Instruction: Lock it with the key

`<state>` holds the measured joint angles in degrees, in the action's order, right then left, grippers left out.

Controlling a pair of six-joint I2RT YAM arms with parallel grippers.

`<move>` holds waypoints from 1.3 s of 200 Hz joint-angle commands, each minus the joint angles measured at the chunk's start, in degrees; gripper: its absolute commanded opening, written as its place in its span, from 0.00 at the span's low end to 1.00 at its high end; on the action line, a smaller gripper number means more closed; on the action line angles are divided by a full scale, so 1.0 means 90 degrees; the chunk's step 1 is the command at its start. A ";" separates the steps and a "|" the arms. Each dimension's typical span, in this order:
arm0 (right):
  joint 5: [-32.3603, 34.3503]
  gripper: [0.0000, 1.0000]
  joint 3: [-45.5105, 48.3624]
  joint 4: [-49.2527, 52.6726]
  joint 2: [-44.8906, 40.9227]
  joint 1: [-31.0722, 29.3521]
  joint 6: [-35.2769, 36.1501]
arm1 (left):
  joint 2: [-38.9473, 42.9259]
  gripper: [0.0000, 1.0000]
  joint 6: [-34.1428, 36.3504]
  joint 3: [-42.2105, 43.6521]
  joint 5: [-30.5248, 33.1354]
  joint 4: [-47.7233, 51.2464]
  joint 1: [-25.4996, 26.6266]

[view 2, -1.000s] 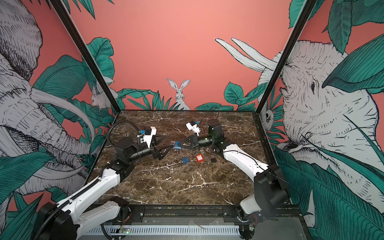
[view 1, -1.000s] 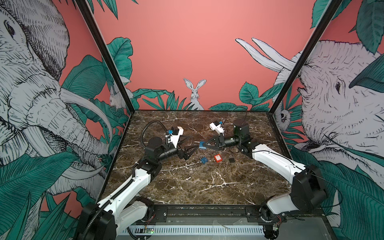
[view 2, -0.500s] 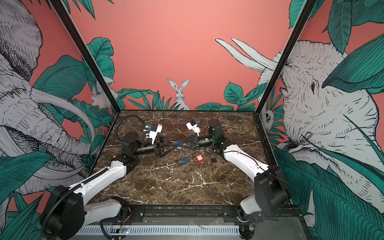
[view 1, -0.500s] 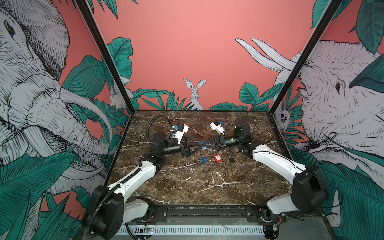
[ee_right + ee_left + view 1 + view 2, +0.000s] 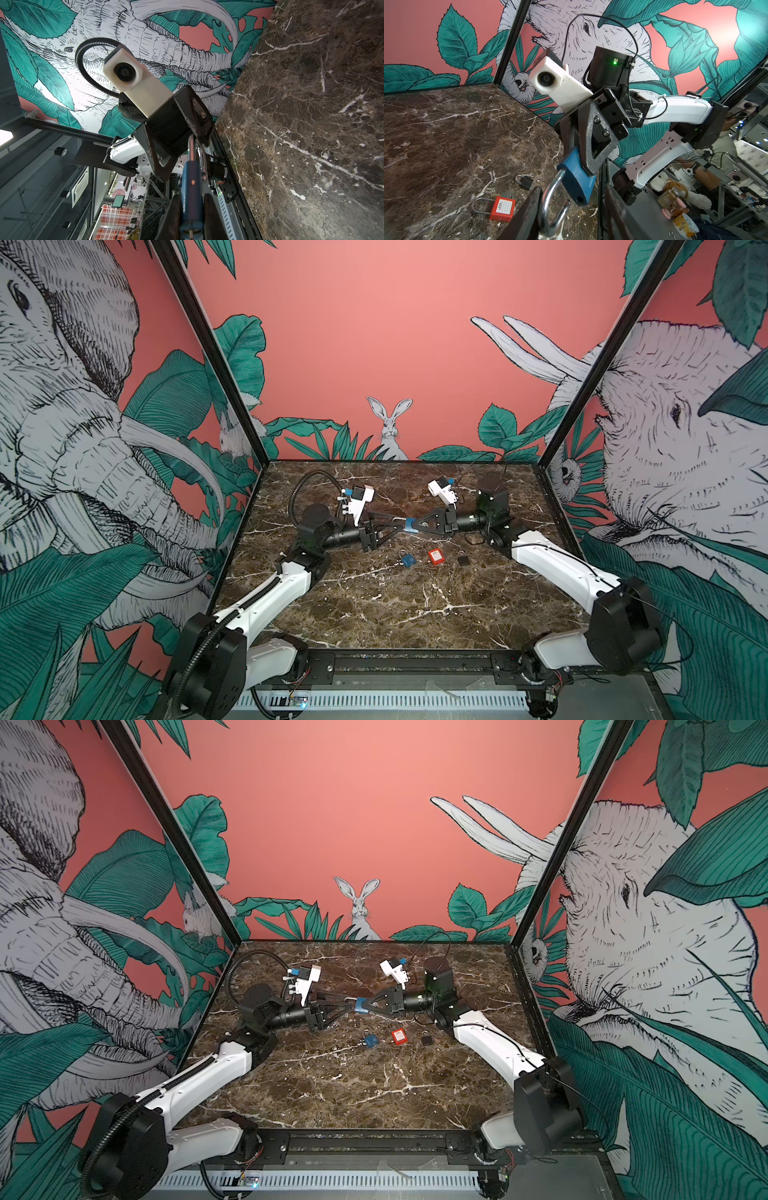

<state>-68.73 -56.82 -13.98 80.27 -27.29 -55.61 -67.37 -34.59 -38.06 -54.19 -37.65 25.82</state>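
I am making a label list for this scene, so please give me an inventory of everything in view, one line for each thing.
table: one, dark brown marble, floor of the cell
walls: three, pink with drawn animals and leaves, around the table
open blue padlock: one, blue with a silver shackle, in the air between the hands
second blue padlock: one, blue, lying on the table
red padlock: one, red with a white label, between the second blue padlock and the black padlock
black padlock: one, black, right of the red padlock
keys: count unclear, silver, by the black and red padlocks
left hand: one, black, open around the shackle
right hand: one, black, shut on the open blue padlock
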 commanded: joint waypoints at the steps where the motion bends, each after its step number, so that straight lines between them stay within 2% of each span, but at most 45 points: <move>1: 0.0125 0.00 0.0030 -0.0243 -0.0275 0.0058 0.0278 | 0.0144 0.46 -0.0186 0.0072 0.0098 -0.0279 -0.0008; 56: 0.0302 0.00 0.0062 -0.0078 -0.0370 0.0071 0.0577 | 0.0010 0.36 -0.0516 -0.0008 0.0031 -0.0419 -0.0009; 103: 0.0339 0.00 0.0044 -0.0063 -0.0372 0.0064 0.0662 | -0.0131 0.19 -0.0610 -0.0068 -0.0082 -0.0381 -0.0009; 119: 0.0361 0.00 0.0041 -0.0034 -0.0393 0.0074 0.0695 | -0.0150 0.16 -0.0644 -0.0068 -0.0053 -0.0438 -0.0012; 126: 0.0359 0.00 0.0034 -0.0012 -0.0401 0.0079 0.0710 | -0.0150 0.11 -0.0656 -0.0069 -0.0034 -0.0460 -0.0014; 133: 0.0384 0.00 0.0026 0.0040 -0.0411 0.0074 0.0770 | -0.0142 0.00 -0.0668 -0.0068 0.0020 -0.0465 -0.0010; 185: 0.0463 0.00 -0.0010 0.0322 -0.0428 0.0079 0.1227 | -0.0099 0.00 -0.0704 -0.0214 0.0147 -0.0055 -0.0014; 224: 0.0779 0.00 0.0073 0.0552 -0.0586 0.0082 0.1784 | -0.0187 0.00 -0.1048 -0.0282 -0.0031 -0.0322 -0.0009; 260: 0.0831 0.00 0.0135 0.0520 -0.0564 0.0071 0.1854 | -0.0207 0.00 -0.1253 -0.0314 -0.0039 -0.0487 0.0004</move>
<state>-64.01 -56.21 -8.27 76.23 -26.74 -40.91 -69.38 -44.23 -38.85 -53.98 -38.83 25.63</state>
